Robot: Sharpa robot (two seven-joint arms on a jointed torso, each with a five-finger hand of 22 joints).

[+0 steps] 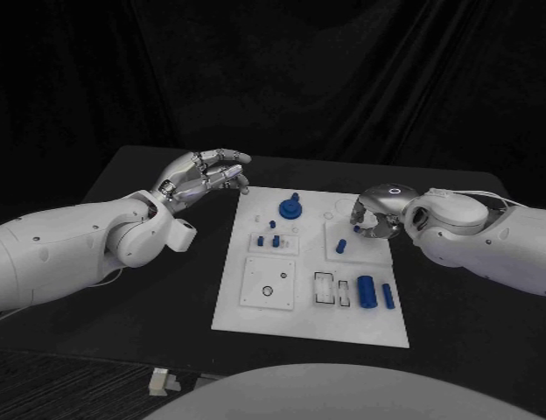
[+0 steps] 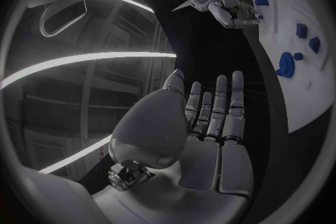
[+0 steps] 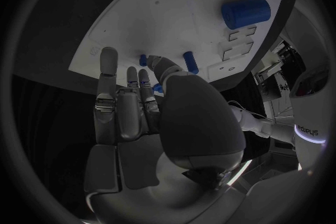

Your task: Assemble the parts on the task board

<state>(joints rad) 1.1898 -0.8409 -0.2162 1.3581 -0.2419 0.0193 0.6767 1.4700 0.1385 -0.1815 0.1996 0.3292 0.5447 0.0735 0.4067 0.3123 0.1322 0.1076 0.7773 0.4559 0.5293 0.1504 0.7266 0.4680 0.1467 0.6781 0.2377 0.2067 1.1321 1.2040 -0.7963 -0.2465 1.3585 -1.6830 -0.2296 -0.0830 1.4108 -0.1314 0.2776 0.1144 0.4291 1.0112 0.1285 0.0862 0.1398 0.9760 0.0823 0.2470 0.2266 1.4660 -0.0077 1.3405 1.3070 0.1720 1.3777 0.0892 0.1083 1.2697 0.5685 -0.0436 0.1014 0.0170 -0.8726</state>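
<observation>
The task board (image 1: 255, 308) lies flat in the middle of the black surface (image 1: 122, 188), its long side running from near to far. At its far end a round blue part with a stem (image 1: 290, 207) stands in the board, and just nearer than it two small blue pegs (image 1: 268, 240) stand upright on a narrow oblong plate. Right of those, another short blue peg (image 1: 343, 246) stands in the board. At the near right, a thick blue cylinder (image 1: 367, 290) and a thinner blue rod (image 1: 388, 296) lie side by side, next to two rectangular cut-outs (image 1: 333, 289). A square plate with a small ring (image 1: 268, 291) sits at the near left.

The left hand (image 1: 206, 178) hovers above the surface just off the board's far left corner, holding nothing, its fingers loosely curved and apart; the left wrist view shows them extended side by side. The right hand (image 1: 376, 219) hangs over the board's far right part, close above the short blue peg, fingers curled downward; whether they touch the peg I cannot tell. In the right wrist view its fingers (image 3: 126, 106) stretch toward the board with nothing clearly held.
</observation>
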